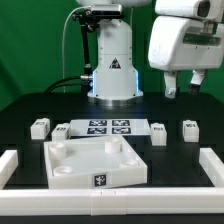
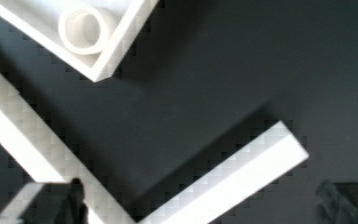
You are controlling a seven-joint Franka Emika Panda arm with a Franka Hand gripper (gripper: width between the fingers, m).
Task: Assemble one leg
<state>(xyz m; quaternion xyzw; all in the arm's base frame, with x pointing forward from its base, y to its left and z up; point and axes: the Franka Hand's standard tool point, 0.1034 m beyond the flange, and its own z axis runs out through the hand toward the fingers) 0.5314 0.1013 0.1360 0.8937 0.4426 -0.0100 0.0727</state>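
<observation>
Several legs lie on the dark table: two at the exterior view's left (image 1: 40, 127) (image 1: 62, 131) and two at its right (image 1: 158, 131) (image 1: 189, 129), each a small white block with a tag. My gripper (image 1: 184, 86) hangs high above the right-hand rail, open and empty. In the wrist view the gripper (image 2: 194, 206) shows only as two dark fingertips (image 2: 43, 205) at the picture's edge, far apart with nothing held between them. No leg shows in the wrist view.
The large white tray-like piece (image 1: 60, 172) lies in front of the marker board (image 1: 108, 120); its corner with a hole shows in the wrist view (image 2: 91, 50). White rails border the table (image 1: 212, 165) (image 2: 247, 165). The robot base (image 1: 112, 70) stands behind.
</observation>
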